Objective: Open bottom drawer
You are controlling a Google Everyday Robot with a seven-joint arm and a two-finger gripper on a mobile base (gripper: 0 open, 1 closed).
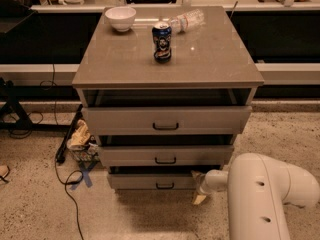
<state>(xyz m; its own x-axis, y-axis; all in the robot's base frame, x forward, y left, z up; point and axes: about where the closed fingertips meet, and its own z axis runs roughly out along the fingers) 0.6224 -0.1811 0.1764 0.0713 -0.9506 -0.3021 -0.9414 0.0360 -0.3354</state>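
The bottom drawer (145, 182) is the lowest and narrowest of three grey-beige fronts, with a small black bar handle (164, 186). It stands out a little from the cabinet, like the two drawers above it. My gripper (198, 190) is low, just right of the bottom drawer's front, at its right end. My white arm (265, 194) fills the lower right and reaches left toward it.
The middle drawer (165, 155) and top drawer (166, 120) sit above. On the cabinet top (210, 59) are a white bowl (120, 18), a soda can (161, 42) and a lying plastic bottle (186, 20). Crumpled bags (80, 136) and cables (70, 184) lie on the floor at left.
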